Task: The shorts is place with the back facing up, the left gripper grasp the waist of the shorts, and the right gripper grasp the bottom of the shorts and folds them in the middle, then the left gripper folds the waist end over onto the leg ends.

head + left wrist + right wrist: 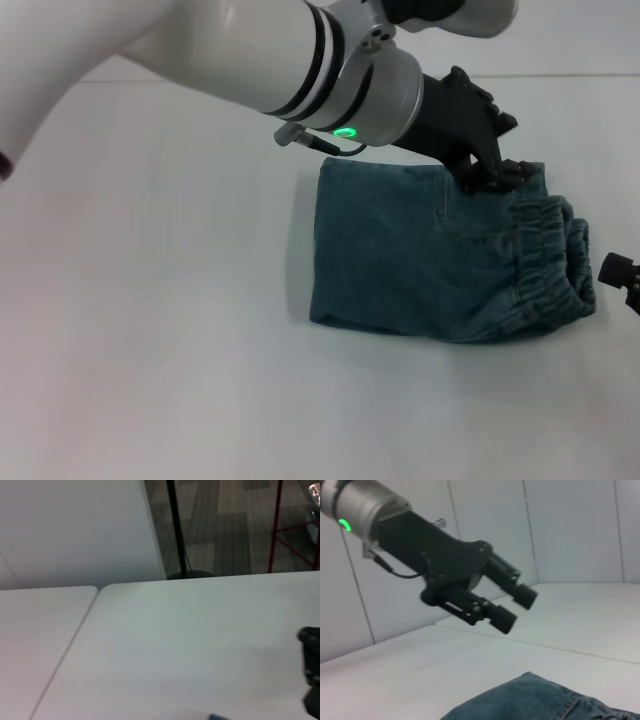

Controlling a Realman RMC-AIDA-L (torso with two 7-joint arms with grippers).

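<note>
- Denim is what you have mid-table: the shorts [440, 260] lie folded into a compact block, slightly toward 3 o'clock of centre on the white table [150, 330].
- The waist [545, 255] sits at the block's 3 o'clock edge, gathered and ruffled.
- Your left gripper [512, 607] hovers over the shorts' 1 o'clock corner, fingers [525, 594] parted, holding nothing.
- Your right gripper [622, 275] shows only at the 3 o'clock border; you cannot tell its opening.
</note>
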